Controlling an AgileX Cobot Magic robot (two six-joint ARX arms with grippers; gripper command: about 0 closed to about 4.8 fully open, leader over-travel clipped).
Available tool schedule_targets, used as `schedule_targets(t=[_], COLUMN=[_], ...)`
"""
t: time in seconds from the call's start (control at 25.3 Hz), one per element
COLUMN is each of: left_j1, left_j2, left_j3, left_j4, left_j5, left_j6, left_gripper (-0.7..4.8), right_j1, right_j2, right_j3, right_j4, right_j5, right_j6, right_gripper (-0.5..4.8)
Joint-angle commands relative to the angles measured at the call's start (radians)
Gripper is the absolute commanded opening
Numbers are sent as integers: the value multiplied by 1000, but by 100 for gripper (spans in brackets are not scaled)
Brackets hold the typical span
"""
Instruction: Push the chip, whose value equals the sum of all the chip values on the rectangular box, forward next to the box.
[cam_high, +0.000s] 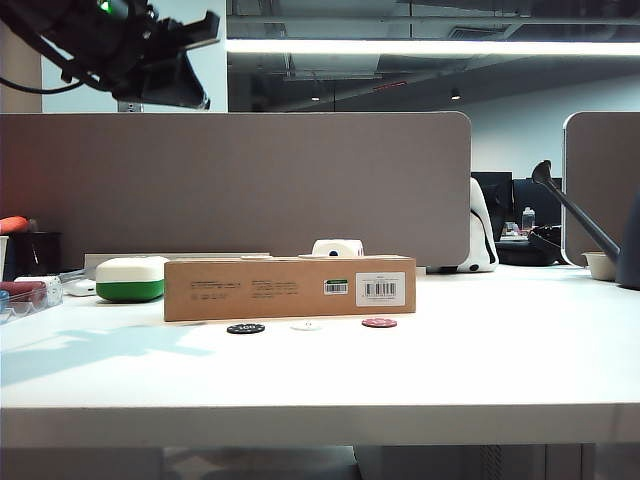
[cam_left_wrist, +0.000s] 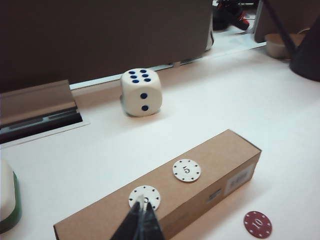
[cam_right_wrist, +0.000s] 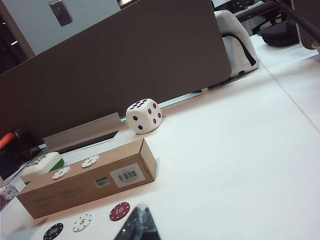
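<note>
black, maroon chips flank white chip (cam_high: 379, 322); both grippers seemingly aloft

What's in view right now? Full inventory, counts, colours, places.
rectangular box: 1, brown cardboard, mid-table, barcode label facing the exterior camera
white chips on box: 2, one marked 5, the other's number hidden by the left gripper
maroon chip: 1, marked 10, on table in front of box's label end
white chip: 1, marked 5, on table between the other two
black chip: 1, marked 100, on table in front of box
die: 1, white, behind box
green-and-white case: 1, beside box's plain end
left gripper: above box, fingers together
right gripper: raised, near maroon chip, fingers together
</note>
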Motion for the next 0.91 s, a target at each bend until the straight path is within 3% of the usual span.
schedule_targets(t=[0.04, 0.32, 0.47, 0.63, 0.91], left_j1=[6, 6, 10, 25, 29], left_j2=[38, 134, 191, 257, 265], left_j3=[35, 101, 158, 277, 335], left_j4=[-30, -171, -211, -348, -412], left_j5=[43, 216, 214, 193, 191], left_j6=[0, 0, 0, 0, 0], left_gripper=[-5, -5, -5, -5, -5], right_j1=[0, 0, 0, 1, 0], right_j2=[1, 1, 1, 1, 1], right_j3=[-3, -3, -3, -3, -3], right_j4=[32, 31, 31, 32, 32], right_j5=[-2, -1, -1, -1, 1], right_j6=[1, 1, 1, 1, 1], right_gripper=[-4, -4, -4, -4, -4])
